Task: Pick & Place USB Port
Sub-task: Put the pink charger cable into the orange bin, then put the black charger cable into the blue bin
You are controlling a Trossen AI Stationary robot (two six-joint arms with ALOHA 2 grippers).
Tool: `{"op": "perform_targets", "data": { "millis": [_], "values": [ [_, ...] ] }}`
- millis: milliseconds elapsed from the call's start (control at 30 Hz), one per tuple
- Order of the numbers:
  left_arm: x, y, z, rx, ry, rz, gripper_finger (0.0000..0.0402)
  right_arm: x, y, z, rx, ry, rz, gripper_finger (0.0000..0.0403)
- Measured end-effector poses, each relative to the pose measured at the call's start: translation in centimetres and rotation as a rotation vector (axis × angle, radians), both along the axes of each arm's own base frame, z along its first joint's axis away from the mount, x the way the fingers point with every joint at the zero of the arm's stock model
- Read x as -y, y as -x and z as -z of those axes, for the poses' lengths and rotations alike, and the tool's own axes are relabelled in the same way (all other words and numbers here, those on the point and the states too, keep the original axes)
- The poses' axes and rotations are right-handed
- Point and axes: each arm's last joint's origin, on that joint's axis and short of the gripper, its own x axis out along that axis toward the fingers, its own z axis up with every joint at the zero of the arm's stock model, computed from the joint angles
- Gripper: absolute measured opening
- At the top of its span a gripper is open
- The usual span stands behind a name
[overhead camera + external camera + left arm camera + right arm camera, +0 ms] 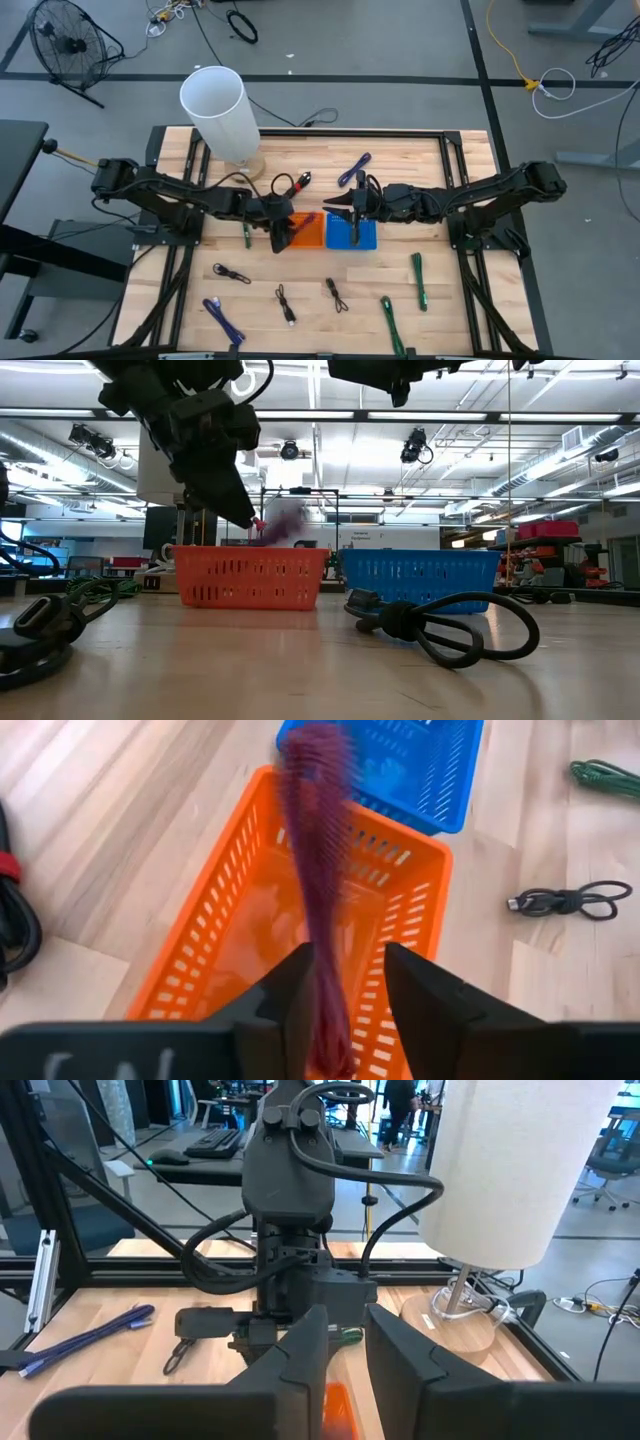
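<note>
The left gripper (345,995) was seen parted above the orange basket (225,945), with a purple cable (318,870) blurred between its fingers (290,1005); whether the cable was gripped or already let go could not be told. In the low view the gripper (245,515) hung just over the basket's (250,575) rim. In the high view the basket (305,230) was seen touching a blue basket (352,232) at its 3 o'clock, at the middle of the bench (180,290). The right gripper (345,212) was held over the blue basket, narrowly parted with nothing between its fingers (305,1355). Loose cables were scattered around: a purple one (353,168) at 12 o'clock, black ones (335,293) at 6 o'clock, green ones (418,278) at 4 o'clock.
</note>
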Motion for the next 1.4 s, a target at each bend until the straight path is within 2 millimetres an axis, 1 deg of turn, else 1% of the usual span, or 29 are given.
{"op": "perform_targets", "data": {
  "millis": [133,267,367,433,567,700,867,1000,1100,1200,1333,1400],
  "values": [
    [0.0,-0.1,-0.1,0.020,-0.004,-0.005,0.0149,0.0,0.0,0.0,0.000,0.000,0.000,0.0071],
    [-0.2,-0.4,-0.4,0.058,-0.053,-0.021,0.0152,0.0,0.0,0.0,0.000,0.000,0.000,0.0071],
    [-0.7,-0.5,-0.6,0.076,-0.120,-0.012,0.0148,0.0,0.0,0.0,-0.001,0.000,0.000,0.0071],
    [-1.4,-0.6,-0.7,0.085,-0.156,-0.057,0.0146,0.0,0.0,0.0,-0.001,0.000,0.000,0.0071],
    [-3.5,-0.5,-0.6,0.063,-0.218,-0.122,0.0145,0.0,0.0,0.0,-0.001,0.000,0.000,0.0071],
    [-6.4,0.0,-0.5,0.029,-0.230,-0.213,0.0145,0.0,0.0,0.0,-0.002,0.000,0.000,0.0071],
    [-9.9,1.1,-0.1,-0.027,-0.187,-0.313,0.0152,0.0,0.0,0.0,-0.002,0.000,0.000,0.0071],
    [-11.7,1.7,0.1,-0.033,-0.136,-0.338,0.0165,0.0,0.0,0.0,-0.001,0.000,0.000,0.0071],
    [-12.2,1.8,0.0,-0.014,-0.103,-0.328,0.0179,0.0,0.0,0.0,-0.001,0.003,0.000,0.0071],
    [-12.2,1.8,0.0,-0.009,-0.102,-0.327,0.0193,0.0,0.0,0.0,-0.002,0.017,-0.002,0.0071],
    [-12.0,1.3,1.0,-0.044,-0.093,-0.320,0.0207,0.0,0.0,0.0,-0.002,0.018,-0.002,0.0071],
    [-11.8,0.8,1.9,-0.066,-0.088,-0.306,0.0210,0.0,0.0,0.0,-0.002,0.018,-0.003,0.0071]
  ]
}}
